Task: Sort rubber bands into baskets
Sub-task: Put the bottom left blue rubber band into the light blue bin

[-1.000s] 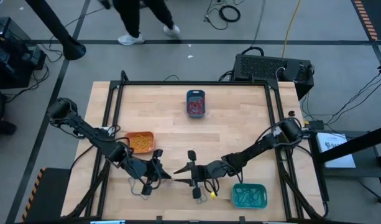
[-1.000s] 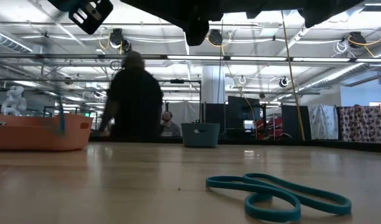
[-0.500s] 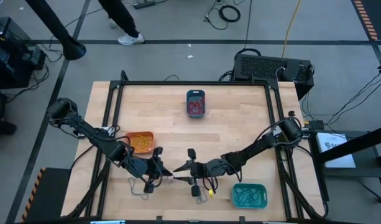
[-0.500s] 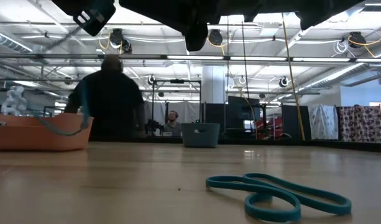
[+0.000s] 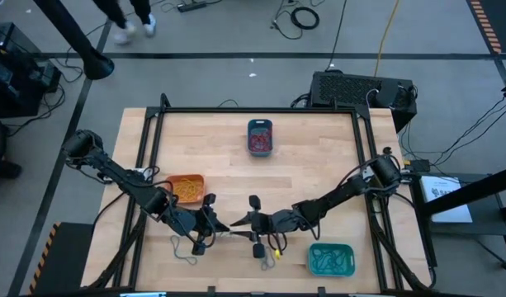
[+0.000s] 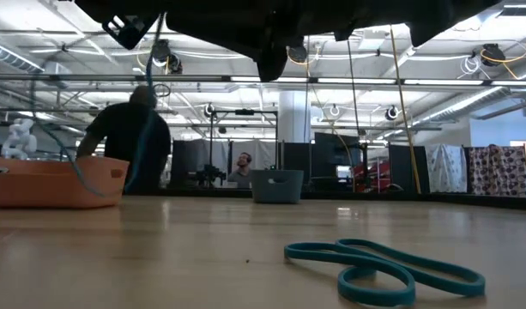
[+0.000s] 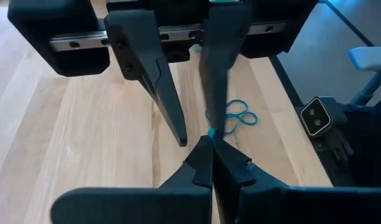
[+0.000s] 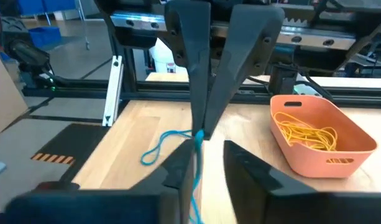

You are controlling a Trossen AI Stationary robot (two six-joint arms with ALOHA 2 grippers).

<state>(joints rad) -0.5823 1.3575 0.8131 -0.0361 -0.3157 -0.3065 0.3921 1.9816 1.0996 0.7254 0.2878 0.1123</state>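
A teal rubber band (image 8: 194, 168) hangs from my left gripper (image 7: 212, 146), which is shut on it above the table's near middle (image 5: 222, 228). My right gripper (image 8: 209, 152) meets it tip to tip (image 5: 236, 224) and is open, one finger on either side of the left fingertips. The band's loop dangles in the low view (image 6: 147, 112). Three baskets stand on the table: orange (image 5: 186, 188) with yellow bands, dark blue (image 5: 260, 137) with red ones, turquoise (image 5: 330, 259) with teal ones. Two more teal bands lie flat on the wood (image 7: 234, 118) (image 8: 162, 146). My left gripper pinches the teal band at one small spot (image 7: 211, 132) between its two fingertips. The fingers slant down toward the right arm. The band is lifted clear and hangs slack below them. My right gripper: the strand runs along one finger (image 8: 184, 171); I cannot tell whether it touches.
A loose teal band (image 6: 383, 270) lies close to the low camera. Bare wood spreads across the table's middle and far part. A black frame rail (image 5: 261, 110) edges the table. A person (image 6: 125, 142) stands in the room beyond.
The hanging teal band has swung, and its loop shows longer in the low view than before. The person behind the table has walked toward the left. Both arms have stayed nearly where they were.
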